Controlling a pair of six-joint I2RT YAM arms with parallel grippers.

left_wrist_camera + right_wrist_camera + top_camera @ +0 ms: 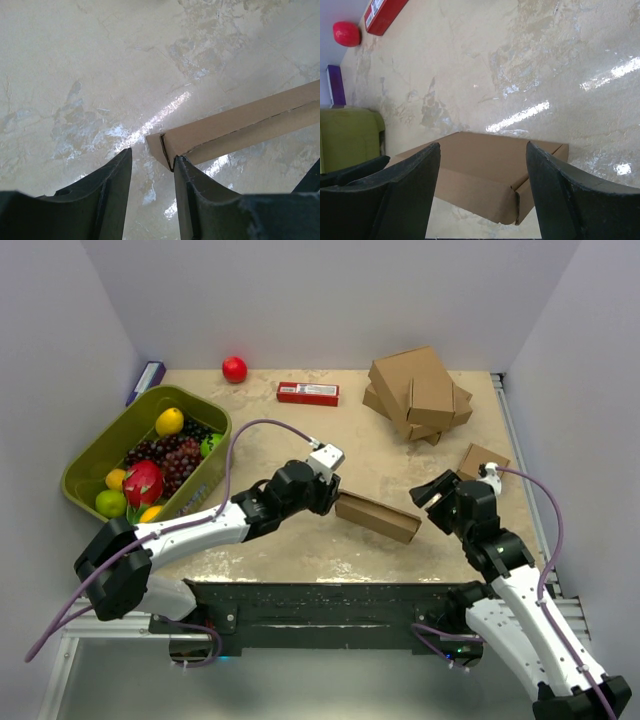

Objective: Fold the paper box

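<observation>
The paper box is a partly folded brown cardboard box, still open along its long upper side, between my two arms. My left gripper sits at its left end. In the left wrist view this gripper is open with the end flap of the box showing between the fingers, and the right fingertip touches the corner of the box. My right gripper hovers by the box's right end. In the right wrist view it is wide open, and the box lies just beyond the jaws, untouched.
A green basket of fruit stands at the left. At the back lie a red ball, a red packet and a purple item. A pile of cardboard boxes and a small box are at the right.
</observation>
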